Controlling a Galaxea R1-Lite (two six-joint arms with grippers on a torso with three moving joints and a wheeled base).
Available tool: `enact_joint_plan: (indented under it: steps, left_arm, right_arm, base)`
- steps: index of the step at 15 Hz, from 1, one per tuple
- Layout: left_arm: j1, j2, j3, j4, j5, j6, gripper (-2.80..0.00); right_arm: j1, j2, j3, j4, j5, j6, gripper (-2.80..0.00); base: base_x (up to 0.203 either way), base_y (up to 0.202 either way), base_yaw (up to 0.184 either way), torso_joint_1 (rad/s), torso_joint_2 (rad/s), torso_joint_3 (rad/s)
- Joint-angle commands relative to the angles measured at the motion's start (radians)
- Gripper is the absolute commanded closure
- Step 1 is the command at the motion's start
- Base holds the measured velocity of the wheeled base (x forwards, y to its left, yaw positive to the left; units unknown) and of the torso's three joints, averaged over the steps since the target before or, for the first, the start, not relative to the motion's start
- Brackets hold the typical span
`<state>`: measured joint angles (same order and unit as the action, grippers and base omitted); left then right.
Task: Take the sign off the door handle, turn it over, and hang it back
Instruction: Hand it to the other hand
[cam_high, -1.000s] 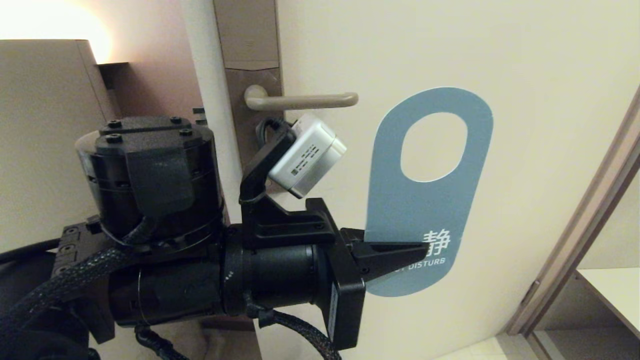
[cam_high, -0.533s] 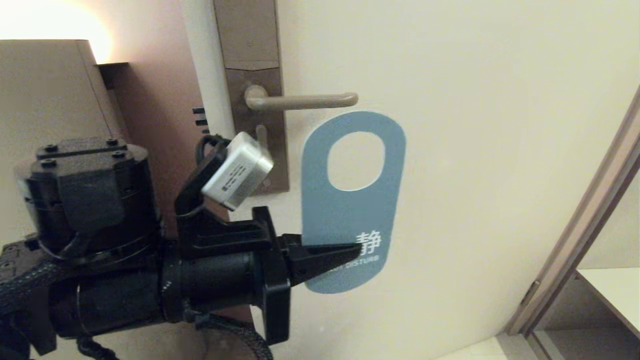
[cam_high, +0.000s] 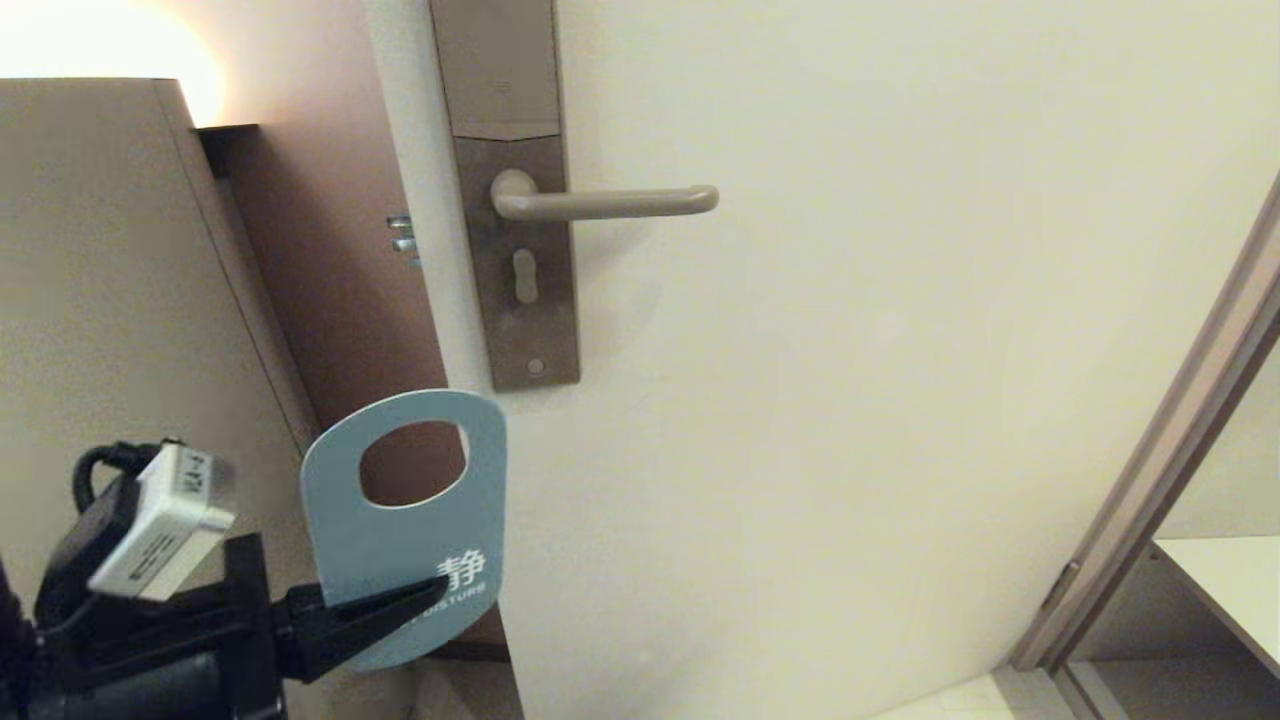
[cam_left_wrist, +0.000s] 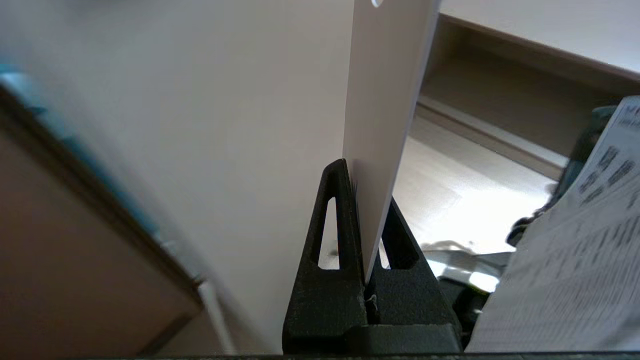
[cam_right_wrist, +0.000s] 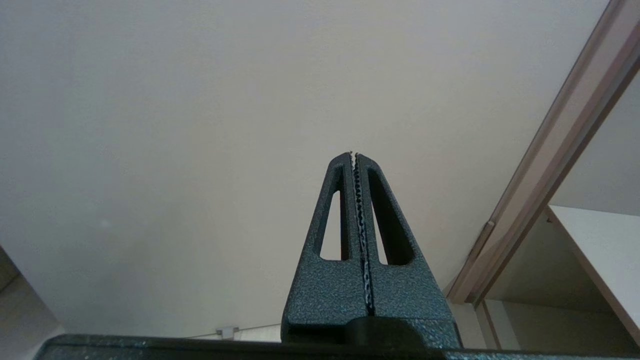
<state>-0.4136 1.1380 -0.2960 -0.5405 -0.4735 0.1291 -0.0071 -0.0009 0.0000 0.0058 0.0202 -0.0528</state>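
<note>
Hanging from nothing now, the sign (cam_high: 405, 520) is held upright at the lower left of the head view, well below and to the left of the door handle (cam_high: 605, 202). Its blue face with white lettering is turned toward the camera, and the round hole sits at its top end. The left pincer (cam_high: 425, 598) is clamped on the sign's lower end, partly covering the printed words; in the left wrist view the two fingers (cam_left_wrist: 332, 220) press either side of the thin card (cam_left_wrist: 385, 100), whose pale back shows there.

Judging by this, the first step is done: the sign is off the handle. Turning it over and hanging it back are still to do, since the blue side faces outward.

The handle is bare, a slim lever on a tall brownish plate (cam_high: 520, 260) with a keyhole, set on a cream door (cam_high: 900, 350).

The right pincer (cam_right_wrist: 354, 155) is out of the head view; its own camera shows the fingers pressed together on nothing, pointing at the door.

Most of the left arm is cut off at the picture edge, and the sign's smaller lettering is partly hidden.
</note>
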Motion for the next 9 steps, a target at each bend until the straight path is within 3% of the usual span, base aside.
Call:
enact_joint_plan:
  steps: [1,9]
  left_arm:
    - [0.035,-0.069,0.034,-0.005,-0.016,0.010,0.00]
    - [-0.001,0.048,-0.098,-0.005,-0.088,0.004,0.00]
  right_arm:
    - [-0.001,0.001,0.000,0.000,0.001,-0.001,0.00]
    - [-0.001,0.001,0.000,0.000,0.000,-0.001,0.00]
  base:
    - [0.000,0.000,0.000,0.000,0.00,0.000]
    - [0.000,0.000,0.000,0.000,0.00,0.000]
